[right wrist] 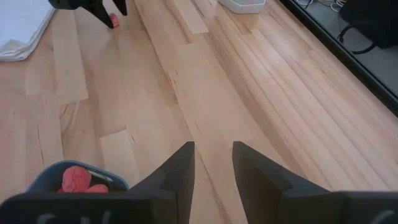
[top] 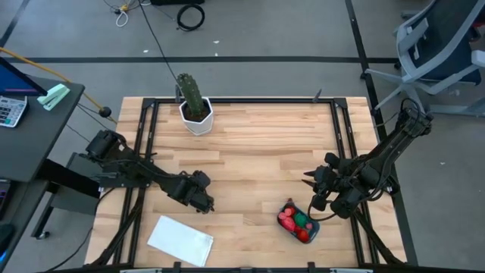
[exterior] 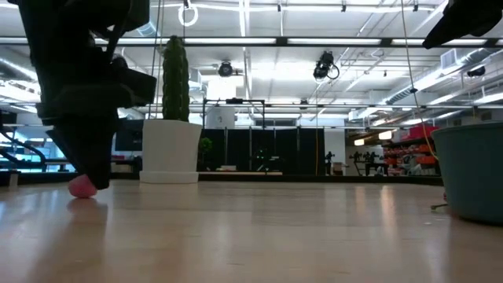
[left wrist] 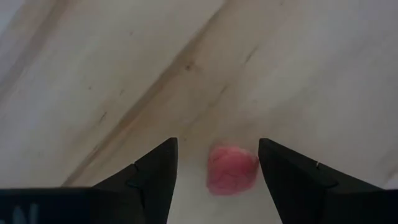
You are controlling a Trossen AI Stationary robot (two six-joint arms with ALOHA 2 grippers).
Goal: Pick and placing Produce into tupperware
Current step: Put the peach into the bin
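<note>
- I have the left gripper (left wrist: 214, 171) low on the wooden table (top: 258, 152), jaws open astride a small pink toy fruit (left wrist: 231, 169), ready to close.
- My right gripper (right wrist: 213, 163) waits open, held aside so the shallow teal-blue plastic tupperware (top: 290, 228), already holding red and green produce (top: 297, 221), stays reachable.

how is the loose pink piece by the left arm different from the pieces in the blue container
The pink piece lies alone on the bare wood table, between the open fingers of the left end effector; the others sit piled in the blue container. It is pale pink; they are pink and red, with one green. All are tiny toy produce.
</note>
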